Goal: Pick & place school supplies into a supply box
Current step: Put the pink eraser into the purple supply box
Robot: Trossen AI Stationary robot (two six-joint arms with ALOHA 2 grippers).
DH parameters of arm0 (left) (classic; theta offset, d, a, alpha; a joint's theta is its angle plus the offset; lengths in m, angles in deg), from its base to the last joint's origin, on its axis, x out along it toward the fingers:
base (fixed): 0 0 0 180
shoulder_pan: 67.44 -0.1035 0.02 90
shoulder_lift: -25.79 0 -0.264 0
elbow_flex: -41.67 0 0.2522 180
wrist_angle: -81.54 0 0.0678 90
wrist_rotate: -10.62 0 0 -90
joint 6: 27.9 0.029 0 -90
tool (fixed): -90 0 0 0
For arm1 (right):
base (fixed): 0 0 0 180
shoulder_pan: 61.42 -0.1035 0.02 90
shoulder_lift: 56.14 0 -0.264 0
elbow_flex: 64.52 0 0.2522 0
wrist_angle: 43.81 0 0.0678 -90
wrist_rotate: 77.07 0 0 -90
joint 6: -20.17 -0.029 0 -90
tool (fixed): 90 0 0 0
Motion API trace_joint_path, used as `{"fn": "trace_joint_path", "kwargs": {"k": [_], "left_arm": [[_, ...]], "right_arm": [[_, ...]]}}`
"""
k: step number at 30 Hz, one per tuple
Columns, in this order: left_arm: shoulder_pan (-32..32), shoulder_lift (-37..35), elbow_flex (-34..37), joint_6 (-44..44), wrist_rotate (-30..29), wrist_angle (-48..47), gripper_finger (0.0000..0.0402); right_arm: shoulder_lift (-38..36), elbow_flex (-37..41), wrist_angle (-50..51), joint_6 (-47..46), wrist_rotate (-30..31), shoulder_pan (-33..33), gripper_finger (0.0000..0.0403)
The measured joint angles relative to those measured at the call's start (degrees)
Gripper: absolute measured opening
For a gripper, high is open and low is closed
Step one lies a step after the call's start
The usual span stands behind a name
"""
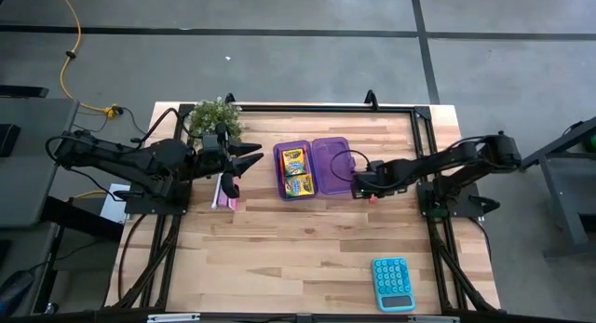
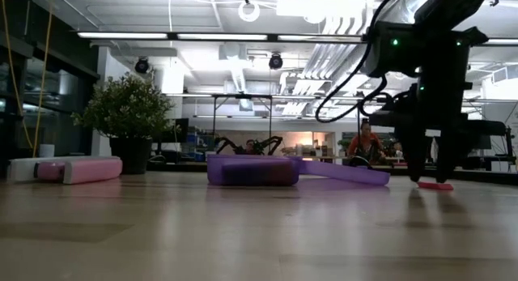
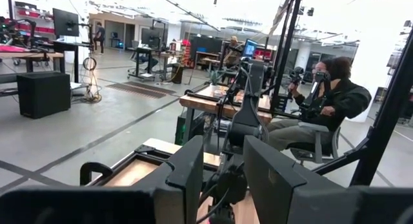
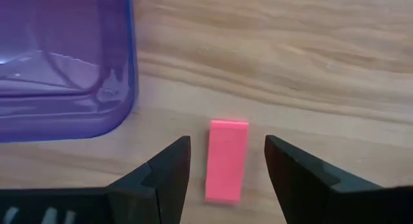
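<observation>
The purple supply box (image 1: 312, 168) lies open mid-table. Two yellow-green crayon boxes (image 1: 295, 171) sit in its left half, and its lid half (image 4: 64, 62) rests flat on the wood. A small pink eraser (image 4: 227, 161) lies flat on the table just right of the lid. My right gripper (image 4: 227, 140) points down over the eraser, open, with one finger (image 4: 169, 169) on each side and a gap to each. In the low view the gripper (image 2: 429, 172) stands low over the eraser (image 2: 435, 185). My left gripper (image 1: 244, 158) waits open, held level above the table left of the box.
A pink-and-white booklet (image 1: 225, 195) lies below my left gripper. A potted plant (image 1: 214, 120) stands at the far left. A teal calculator (image 1: 392, 283) lies near the front right edge. Bare wood stretches across the near half of the table. A person sits beyond the table (image 3: 329, 101).
</observation>
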Motion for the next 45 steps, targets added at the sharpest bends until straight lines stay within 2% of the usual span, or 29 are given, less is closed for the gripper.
{"fn": "trace_joint_path", "kwargs": {"k": [13, 23, 27, 37, 40, 45], "left_arm": [[0.0, 0.0, 0.0, 0.0, 0.04, -0.03, 0.01], [0.0, 0.0, 0.0, 0.0, 0.02, -0.02, 0.01], [0.0, 0.0, 0.0, 0.02, 0.0, -0.03, 0.01], [0.0, -0.02, 0.0, 0.02, -0.02, -0.06, 0.01], [0.0, -0.02, 0.0, 0.02, -0.03, -0.04, 0.01], [0.0, -0.02, 0.0, 0.02, 0.0, -0.06, 0.01]], "right_arm": [[2.89, -0.26, -0.32, -0.32, -2.0, 0.0, 0.0187], [2.95, -0.15, 0.2, -0.32, -3.15, 0.0, 0.008], [2.56, -0.28, 0.53, 0.07, -3.29, -0.01, 0.0056], [0.3, -2.05, 3.8, 3.96, -4.15, -0.09, 0.0059], [-2.57, -2.05, 6.05, 5.56, -3.62, -0.09, 0.0059], [-10.34, -2.07, 7.92, 13.3, -3.66, -0.09, 0.006]]}}
